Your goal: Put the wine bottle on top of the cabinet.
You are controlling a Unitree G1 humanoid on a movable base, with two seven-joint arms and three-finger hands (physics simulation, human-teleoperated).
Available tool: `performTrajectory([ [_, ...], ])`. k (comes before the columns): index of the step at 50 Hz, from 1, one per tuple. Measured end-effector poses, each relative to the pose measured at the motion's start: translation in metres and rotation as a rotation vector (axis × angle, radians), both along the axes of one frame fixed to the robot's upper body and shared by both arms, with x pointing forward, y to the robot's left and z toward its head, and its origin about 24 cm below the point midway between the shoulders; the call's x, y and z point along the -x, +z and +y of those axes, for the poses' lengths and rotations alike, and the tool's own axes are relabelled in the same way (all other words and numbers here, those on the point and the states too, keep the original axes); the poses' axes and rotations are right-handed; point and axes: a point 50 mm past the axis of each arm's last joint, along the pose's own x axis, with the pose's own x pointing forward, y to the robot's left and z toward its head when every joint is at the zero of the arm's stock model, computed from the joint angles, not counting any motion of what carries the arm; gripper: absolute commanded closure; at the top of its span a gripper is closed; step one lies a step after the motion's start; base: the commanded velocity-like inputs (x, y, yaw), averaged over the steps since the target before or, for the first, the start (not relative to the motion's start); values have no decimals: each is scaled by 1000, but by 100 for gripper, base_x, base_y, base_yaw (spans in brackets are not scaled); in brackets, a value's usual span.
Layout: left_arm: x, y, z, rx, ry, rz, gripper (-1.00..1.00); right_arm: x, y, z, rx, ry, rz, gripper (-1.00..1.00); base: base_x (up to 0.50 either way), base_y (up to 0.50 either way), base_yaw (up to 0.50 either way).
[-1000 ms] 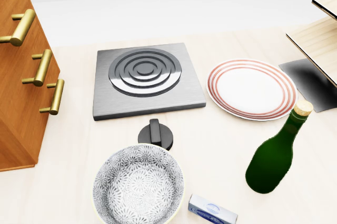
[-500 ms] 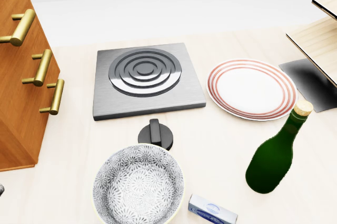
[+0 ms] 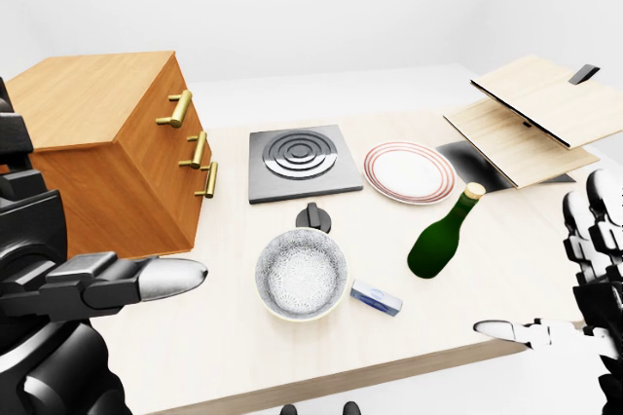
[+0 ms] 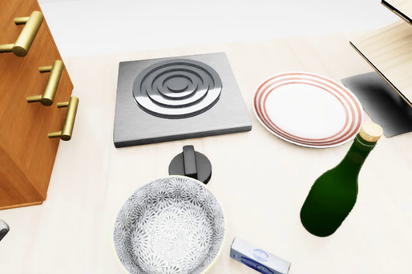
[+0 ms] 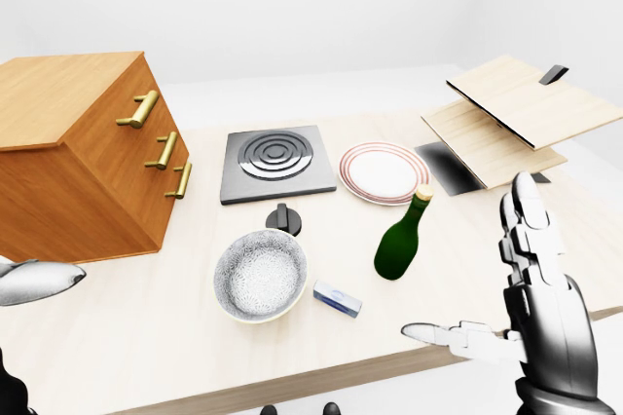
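The left hand (image 3: 117, 283) is showing blocky, dark charcoal segments with a glossy sheen, ending in a smooth silver fingertip shaped like a rounded bullet. The right hand (image 5: 531, 308) is gleaming in polished silver-grey metal, its fingers (image 5: 531, 230) built from stacked ribbed links with dark seams running between them, and its thumb is tapering to a pale tip

In the right-eye view, cabinet (image 5: 78, 157) far left, bowl (image 5: 260, 276) centre, wine bottle (image 5: 401, 239) right, apparently upright.
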Motion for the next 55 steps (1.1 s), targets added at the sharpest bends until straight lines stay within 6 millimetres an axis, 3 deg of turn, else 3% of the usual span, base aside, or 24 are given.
performTrajectory([
  [55, -13, -11, 0, -8, 13, 78, -100, -45, -23, -9, -127, 42, 13, -100, 0, 0, 0],
])
